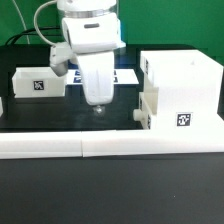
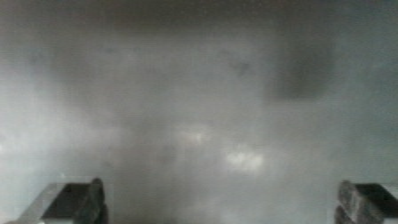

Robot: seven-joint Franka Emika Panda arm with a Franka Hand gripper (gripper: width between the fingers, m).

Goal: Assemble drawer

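The large white open-fronted drawer shell [image 1: 182, 85] stands at the exterior view's right, with a square tag on its front. A small white tray [image 1: 148, 108] sits against its left side, low down. A second small tray [image 1: 40, 83] with a tag stands at the exterior view's left. My gripper [image 1: 97, 103] points down over the dark table between that tray and the shell, touching neither. In the wrist view my gripper [image 2: 222, 205] is open, its fingertips [image 2: 75, 203] far apart, with only a blurred grey surface between them.
Long low white border bars [image 1: 110, 147] run along the front of the table. A pale flat strip, perhaps the marker board [image 1: 125, 75], lies behind the gripper. A white piece shows at the exterior view's far left edge [image 1: 2, 104].
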